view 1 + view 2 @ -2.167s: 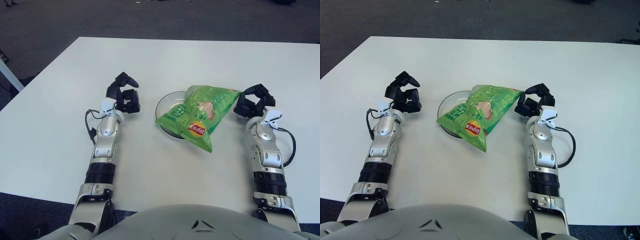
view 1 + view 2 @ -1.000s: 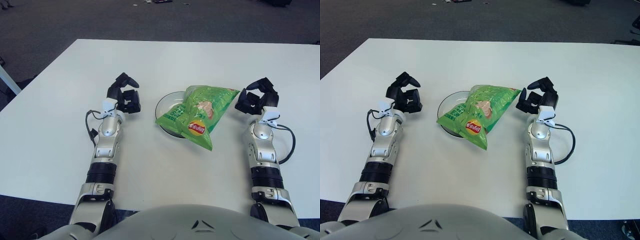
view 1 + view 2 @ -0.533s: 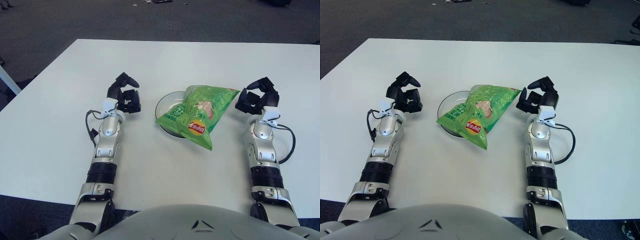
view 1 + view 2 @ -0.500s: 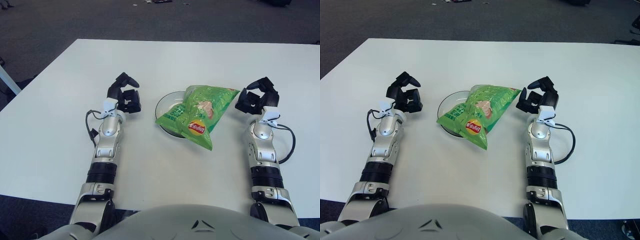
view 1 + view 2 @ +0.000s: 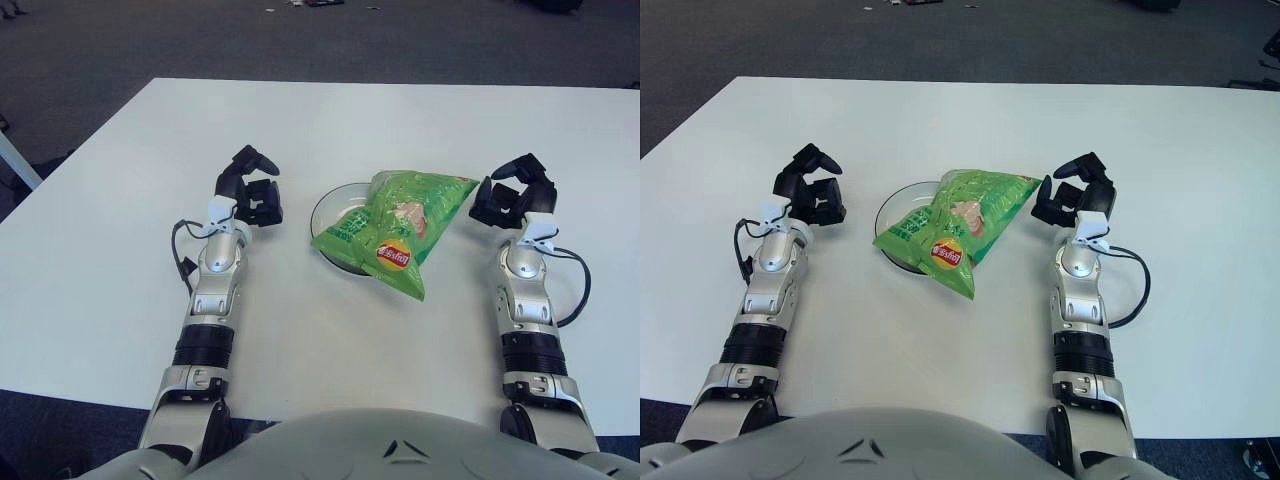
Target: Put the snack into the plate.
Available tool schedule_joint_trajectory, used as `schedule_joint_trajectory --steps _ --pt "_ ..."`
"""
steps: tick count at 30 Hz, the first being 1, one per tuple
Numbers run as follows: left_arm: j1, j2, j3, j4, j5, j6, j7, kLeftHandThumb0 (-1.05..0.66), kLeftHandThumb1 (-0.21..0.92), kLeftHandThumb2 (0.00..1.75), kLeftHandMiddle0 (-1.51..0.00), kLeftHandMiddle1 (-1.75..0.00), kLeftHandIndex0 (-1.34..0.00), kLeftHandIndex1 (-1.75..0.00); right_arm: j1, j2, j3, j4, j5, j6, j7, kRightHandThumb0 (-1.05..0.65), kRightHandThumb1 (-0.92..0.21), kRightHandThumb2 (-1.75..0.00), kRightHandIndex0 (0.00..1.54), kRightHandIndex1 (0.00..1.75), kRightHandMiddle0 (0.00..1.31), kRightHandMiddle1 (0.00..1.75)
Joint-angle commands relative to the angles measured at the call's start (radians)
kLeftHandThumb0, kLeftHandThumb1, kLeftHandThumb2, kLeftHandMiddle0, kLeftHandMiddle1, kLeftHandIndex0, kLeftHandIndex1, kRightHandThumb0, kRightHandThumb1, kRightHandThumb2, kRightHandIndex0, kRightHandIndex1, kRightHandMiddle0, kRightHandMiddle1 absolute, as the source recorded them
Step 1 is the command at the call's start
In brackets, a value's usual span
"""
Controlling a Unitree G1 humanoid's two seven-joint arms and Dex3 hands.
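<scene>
A green snack bag (image 5: pixel 396 226) lies across a small dark-rimmed plate (image 5: pixel 326 204) at the middle of the white table, its lower corner hanging over the plate's near edge. My right hand (image 5: pixel 510 196) shows just right of the bag's upper right corner, fingers curled, a small gap between them and the bag. To the left of the plate my left hand (image 5: pixel 250 190) shows with fingers loosely curled and holding nothing.
The white table (image 5: pixel 330 130) stretches wide around the plate, with dark carpet beyond its far edge. A black cable (image 5: pixel 578 290) loops beside my right forearm, and another one (image 5: pixel 180 250) beside my left forearm.
The right hand has shifted and turned slightly by the bag's corner. The bag and left hand have stayed put.
</scene>
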Motion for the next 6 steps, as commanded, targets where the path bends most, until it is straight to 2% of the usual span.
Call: schedule_joint_trajectory --steps 1,6 --pt "0.131 -0.058 -0.019 0.084 -0.002 0.007 0.004 -0.49 0.30 1.34 -1.34 -1.75 -0.63 -1.75 0.123 0.080 0.015 0.096 -0.002 0.001 0.000 -0.53 -0.20 -1.46 1.33 1.75 0.71 1.75" --pt "0.131 -0.057 -0.021 0.083 0.001 0.005 0.005 -0.49 0.30 1.34 -1.34 -1.75 -0.63 -1.75 0.123 0.082 0.014 0.092 0.001 0.011 0.000 -0.53 -0.20 -1.46 1.33 1.75 0.71 1.75"
